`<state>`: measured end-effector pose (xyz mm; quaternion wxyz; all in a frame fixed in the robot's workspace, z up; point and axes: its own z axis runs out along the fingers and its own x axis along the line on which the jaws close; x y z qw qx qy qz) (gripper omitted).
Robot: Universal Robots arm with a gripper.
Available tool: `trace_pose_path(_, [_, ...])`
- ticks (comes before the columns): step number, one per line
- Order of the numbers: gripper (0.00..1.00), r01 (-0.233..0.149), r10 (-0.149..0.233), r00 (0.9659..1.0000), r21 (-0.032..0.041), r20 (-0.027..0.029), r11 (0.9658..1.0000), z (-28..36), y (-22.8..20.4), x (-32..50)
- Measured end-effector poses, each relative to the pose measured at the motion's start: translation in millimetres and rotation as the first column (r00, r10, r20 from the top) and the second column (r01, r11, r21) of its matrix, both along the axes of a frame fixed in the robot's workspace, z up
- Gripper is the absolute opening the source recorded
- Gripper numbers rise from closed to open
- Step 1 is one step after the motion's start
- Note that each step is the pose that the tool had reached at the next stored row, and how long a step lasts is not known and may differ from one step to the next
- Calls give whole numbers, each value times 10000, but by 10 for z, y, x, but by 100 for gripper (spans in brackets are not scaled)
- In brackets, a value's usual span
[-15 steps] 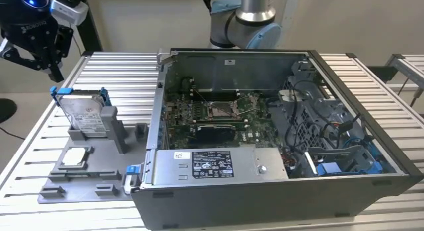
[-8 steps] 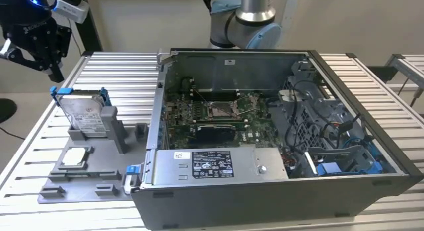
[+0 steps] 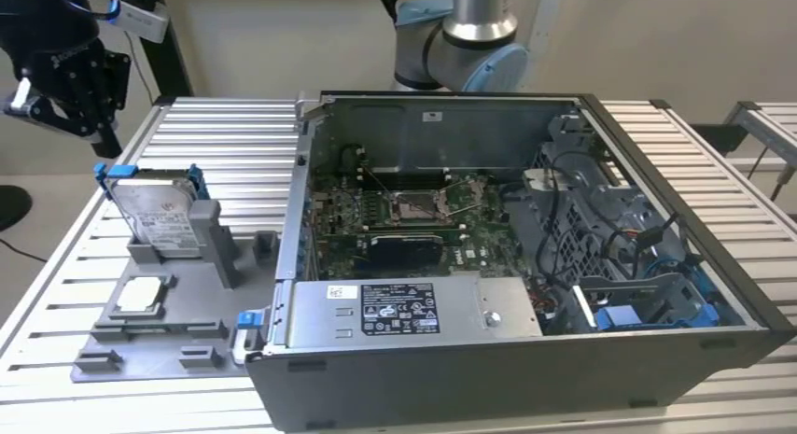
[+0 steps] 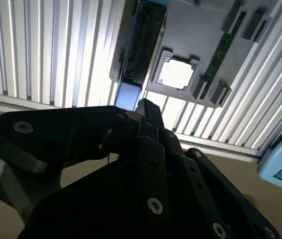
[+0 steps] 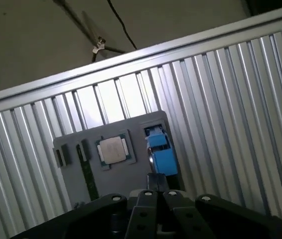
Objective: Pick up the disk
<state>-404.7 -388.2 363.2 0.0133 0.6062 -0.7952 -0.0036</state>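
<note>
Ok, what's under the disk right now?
The disk stands on edge in a slot of the grey holder, which lies on the slatted table. The slot's walls cover the disk's lower edge, so what it rests on inside cannot be seen.

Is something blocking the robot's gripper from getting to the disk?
No, nothing visible does. In the exterior view the gripper hangs in open air above the disk, toward the exterior view's left. The disk stands upright in its grey holder with its top edge free.
</note>
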Motion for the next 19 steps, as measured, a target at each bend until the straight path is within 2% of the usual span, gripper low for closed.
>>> trace_pose_path(2, [0, -359, 359, 9994, 0, 0, 9994, -8, 1, 0])
trace_pose_path(4, [0, -734, 734, 9973, 0, 0, 9973, -15, 2, 0])
trace_pose_path(9, [0, -1521, 1521, 9884, 1, 1, 9884, -26, 14, -2])
trace_pose_path(10, [0, -1624, 1624, 9867, 1, 0, 9867, -26, 17, -2])
trace_pose_path(13, [0, -1647, 1647, 9863, -1, 1, 9863, -26, 17, -2])
trace_pose_path(14, [100, -1648, 1648, 9863, 0, 0, 9863, -26, 16, -2])
trace_pose_path(19, [100, -1648, 1648, 9863, 0, 1, 9863, -27, 18, -2])
